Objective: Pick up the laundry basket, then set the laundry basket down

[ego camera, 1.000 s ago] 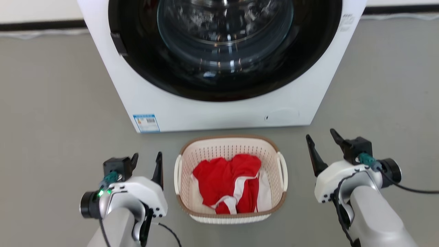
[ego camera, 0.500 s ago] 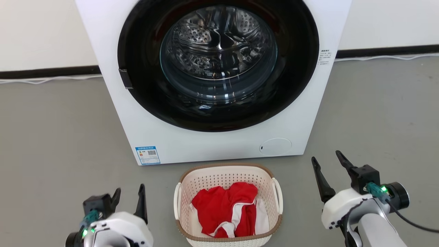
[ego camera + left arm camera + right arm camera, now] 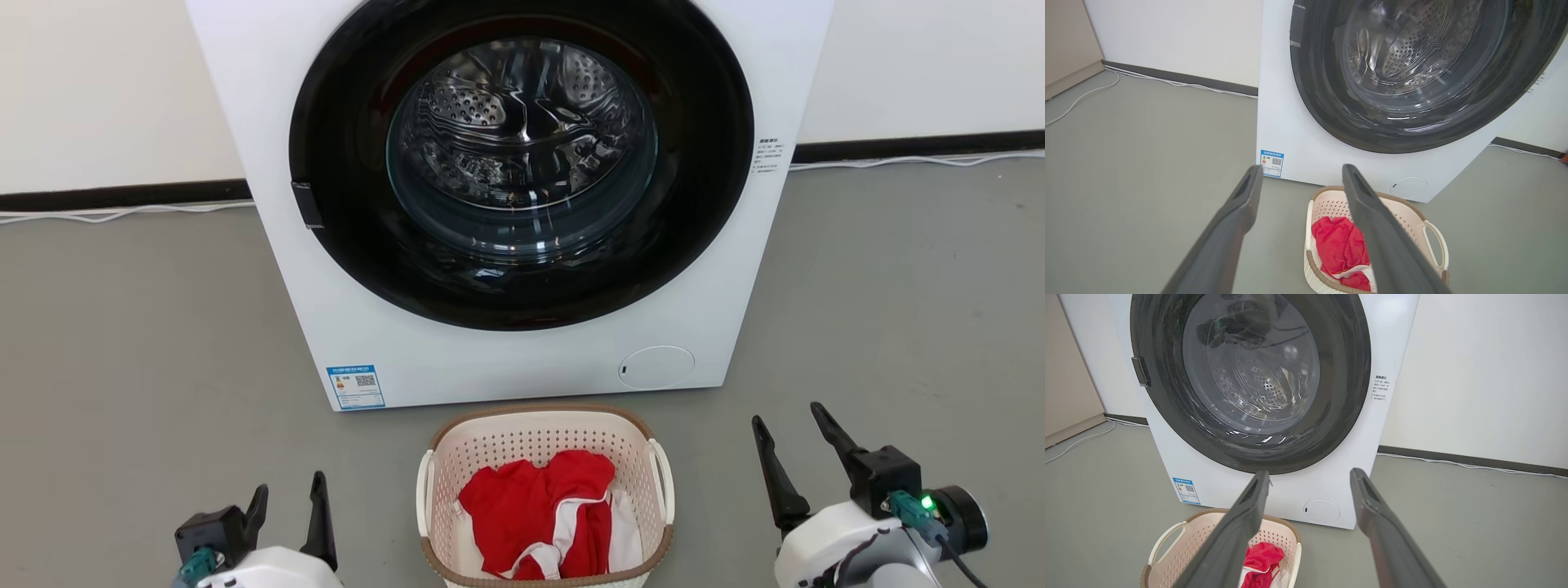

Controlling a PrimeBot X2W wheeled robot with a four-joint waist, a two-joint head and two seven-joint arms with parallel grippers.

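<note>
1. The grey floor (image 3: pixel 122 367) stretched right across the scene, and everything stood on it.
2. At the back loomed the washing machine (image 3: pixel 343 327), white-bodied, its dark round door (image 3: pixel 522 163) facing the robot.
3. Just in front of the machine's base, close but apart, sat the laundry basket (image 3: pixel 535 441). It was on the floor, dead centre between the two arms, and its near edge ran off the bottom of the head view.
4. Inside lay a red garment (image 3: pixel 531 514) with white trim, heaped below the rim.
5. Off the basket's right side hovered the right gripper (image 3: pixel 786 415), jaws spread wide with nothing in them, fingers pointing toward the machine.
6. The left gripper (image 3: pixel 290 483) mirrored it on the left, equally wide and empty, sitting a touch lower in the head view.
7. And here was the key: the left handle (image 3: pixel 423 498) and right handle (image 3: pixel 667 482) each faced their own gripper. The basket lay inward from both, with neither arm clearly nearer, so a two-armed lift looked likely to need each gripper swinging in toward its handle. The basket's long axis was hard to call from this angle.
</note>
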